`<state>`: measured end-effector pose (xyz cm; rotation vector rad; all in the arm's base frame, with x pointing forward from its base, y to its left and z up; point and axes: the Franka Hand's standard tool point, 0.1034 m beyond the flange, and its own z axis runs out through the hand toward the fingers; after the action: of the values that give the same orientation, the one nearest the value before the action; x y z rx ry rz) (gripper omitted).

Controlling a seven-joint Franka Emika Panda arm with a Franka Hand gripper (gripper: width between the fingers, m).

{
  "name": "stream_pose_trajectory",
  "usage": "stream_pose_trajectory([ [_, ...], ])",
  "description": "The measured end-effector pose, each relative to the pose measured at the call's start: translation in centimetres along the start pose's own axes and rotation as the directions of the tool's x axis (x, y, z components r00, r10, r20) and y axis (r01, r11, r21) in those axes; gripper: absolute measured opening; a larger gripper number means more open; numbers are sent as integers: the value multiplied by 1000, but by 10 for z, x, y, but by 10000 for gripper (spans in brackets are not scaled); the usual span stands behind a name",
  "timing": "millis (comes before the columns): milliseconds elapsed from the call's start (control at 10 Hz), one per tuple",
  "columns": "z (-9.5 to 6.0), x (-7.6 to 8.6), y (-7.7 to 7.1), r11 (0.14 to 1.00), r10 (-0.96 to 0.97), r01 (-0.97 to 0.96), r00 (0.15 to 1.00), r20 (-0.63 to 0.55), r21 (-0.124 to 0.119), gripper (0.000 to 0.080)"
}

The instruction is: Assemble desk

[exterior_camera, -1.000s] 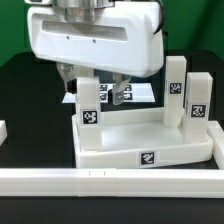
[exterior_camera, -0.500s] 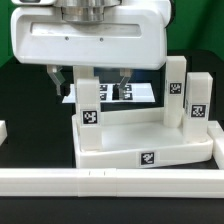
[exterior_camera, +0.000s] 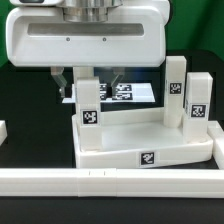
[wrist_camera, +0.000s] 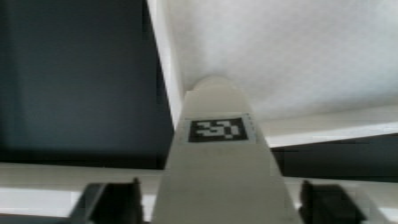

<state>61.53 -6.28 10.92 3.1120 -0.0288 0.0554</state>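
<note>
The white tabletop tray [exterior_camera: 140, 140] lies on the black table with its rim up. Four white legs with tags stand in its corner sockets: two at the exterior view's left [exterior_camera: 89, 108] and two at the right [exterior_camera: 176, 88] [exterior_camera: 198, 100]. My gripper [exterior_camera: 88, 84] hangs over a left leg, with one finger on each side of its top. In the wrist view the leg [wrist_camera: 222, 160] rises between the dark fingers [wrist_camera: 111, 200], and a thin gap shows on both sides. The jaws are open and hold nothing.
A long low white rail [exterior_camera: 100, 180] runs along the front edge. The marker board [exterior_camera: 138, 93] lies flat behind the tray. A small white part [exterior_camera: 3, 130] shows at the exterior view's left edge.
The hand turned and now straddles a left leg. The fingers stand slightly closer together than half a second ago.
</note>
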Motion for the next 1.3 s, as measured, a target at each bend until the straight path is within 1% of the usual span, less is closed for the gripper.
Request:
stream_pose_trajectory([
  [100, 0, 0, 0, 1000, 0, 0, 1000, 0, 0, 286],
  [400, 0, 0, 0, 999, 46, -46, 999, 0, 0, 289],
  [700, 0, 0, 0, 969, 246, -246, 969, 2, 1, 289],
  [900, 0, 0, 1, 898, 440, -440, 898, 5, 9, 290],
  [1000, 0, -1, 2, 871, 490, -490, 871, 7, 10, 290],
  [1100, 1, -1, 2, 792, 610, -611, 792, 10, 12, 290],
  [1300, 2, -1, 1, 658, 752, -752, 659, 16, 20, 290],
])
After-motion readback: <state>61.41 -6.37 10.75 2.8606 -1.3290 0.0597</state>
